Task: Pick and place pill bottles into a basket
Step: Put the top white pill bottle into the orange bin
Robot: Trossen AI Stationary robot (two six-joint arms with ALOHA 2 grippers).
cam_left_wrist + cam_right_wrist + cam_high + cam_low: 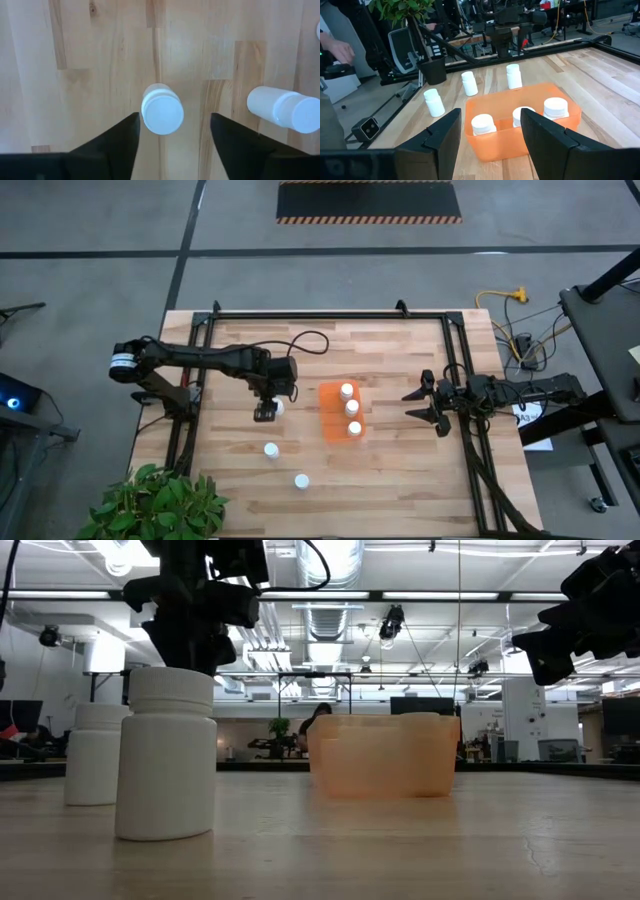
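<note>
A: Where do the pill bottles stand?

B: Three sit upright in the orange basket (338,412), in a row along its length: one bottle (347,390) at the far end, one (352,408) in the middle, one (355,428) at the near end. The basket rests about mid-worktop (400,480).

A: And the others?

B: Three are out on the wood, left of the basket. One bottle (278,407) stands under the left gripper (265,413); another (271,449) is nearer the front edge, and a third (301,480) closer still to that edge.

A: Is the left gripper holding anything?

B: No. From its wrist camera the fingers (112,145) are spread, with the white cap (162,114) showing between them and clear wood on both sides. The gripper is above the bottle, not touching it. A second bottle (282,109) stands off to one side.

A: The right gripper?

B: The right gripper (438,412) hangs to the right of the basket, well apart from it, pointed at it. Its fingers (440,137) are parted with nothing between them.

A: Anything behind the worktop?

B: A potted plant (155,505) at the front left corner. In the table-level view someone may be in the far room, but that is too small to be sure.
</note>
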